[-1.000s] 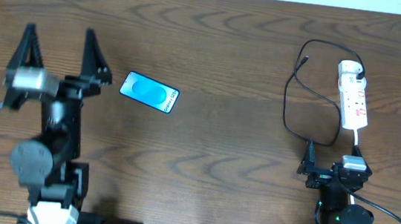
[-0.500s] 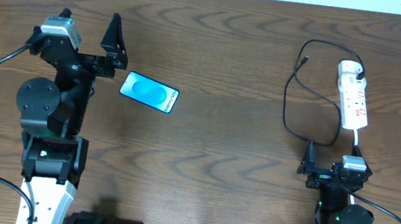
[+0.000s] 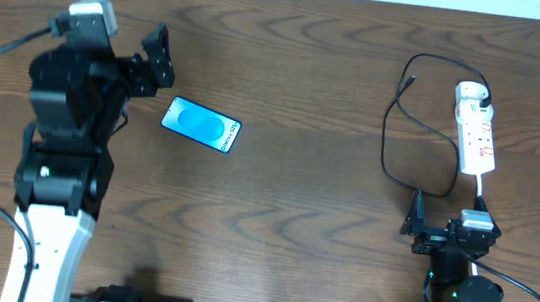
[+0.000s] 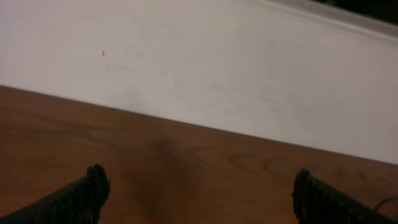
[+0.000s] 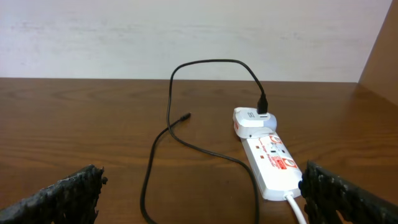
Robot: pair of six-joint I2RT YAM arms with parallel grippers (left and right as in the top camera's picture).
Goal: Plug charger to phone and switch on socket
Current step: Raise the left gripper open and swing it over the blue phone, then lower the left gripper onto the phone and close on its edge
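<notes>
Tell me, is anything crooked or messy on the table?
Nothing is spilled or broken. The phone lies crooked on the table, and the charger cable sprawls in loose loops beside the power strip, its small plug lying free, far from the phone.

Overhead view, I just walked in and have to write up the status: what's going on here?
Charging the phone has not begun: nothing is gripped. The left gripper, jaws open, hangs beside the phone. The right gripper, jaws also open, sits low facing the socket. The charger is plugged in at the socket's far end; its free end lies loose on the table, far from the phone.
</notes>
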